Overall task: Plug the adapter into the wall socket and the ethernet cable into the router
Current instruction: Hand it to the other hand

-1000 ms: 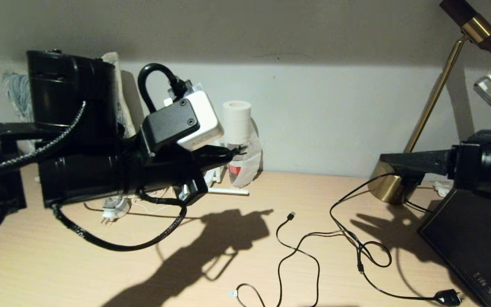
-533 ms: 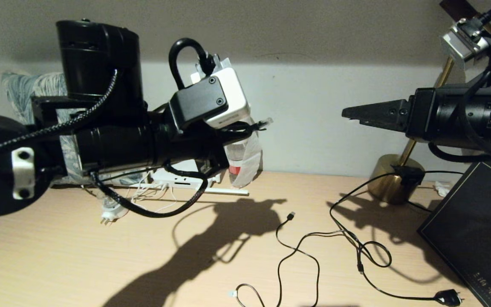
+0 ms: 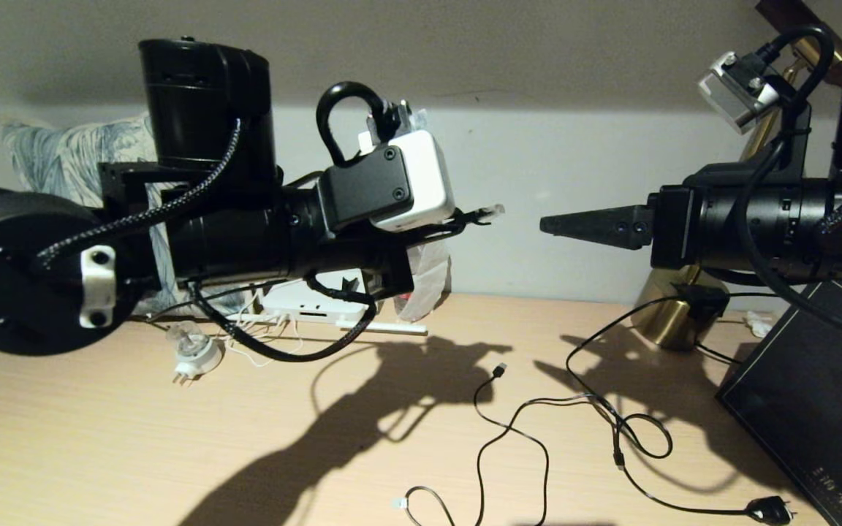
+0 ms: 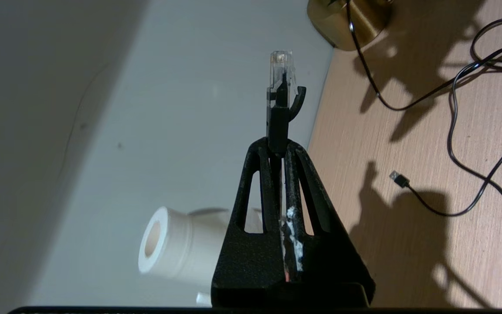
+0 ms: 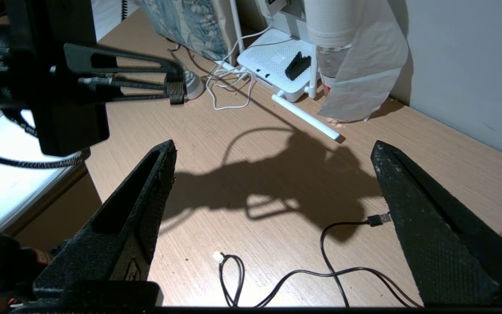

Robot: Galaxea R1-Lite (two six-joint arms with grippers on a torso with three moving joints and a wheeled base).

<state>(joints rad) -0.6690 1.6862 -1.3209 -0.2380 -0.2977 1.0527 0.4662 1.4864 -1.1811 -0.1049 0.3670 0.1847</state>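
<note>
My left gripper (image 3: 468, 219) hangs high above the desk, shut on the ethernet cable just behind its clear clip connector (image 4: 280, 65), which sticks out past the fingertips (image 4: 292, 150). My right gripper (image 5: 273, 146) is raised at the same height and points at the connector (image 3: 492, 211) from the right across a small gap; it is open and holds nothing. The white router (image 5: 277, 61), with a black piece on top, lies at the back of the desk by the wall. A thin white cord (image 5: 229, 83) lies beside it. The adapter and wall socket are out of view.
A round travel plug (image 3: 191, 354) lies left of the router. A thin black USB cable (image 3: 509, 424) and a black cord with a plug (image 3: 768, 508) sprawl mid-desk. A brass lamp base (image 3: 673, 318), a dark box (image 3: 808, 394) and a wrapped bottle (image 3: 425, 274) stand nearby.
My left arm has risen and moved right with the connector. My right gripper has come up from the lamp base and swung left, now facing the connector.
</note>
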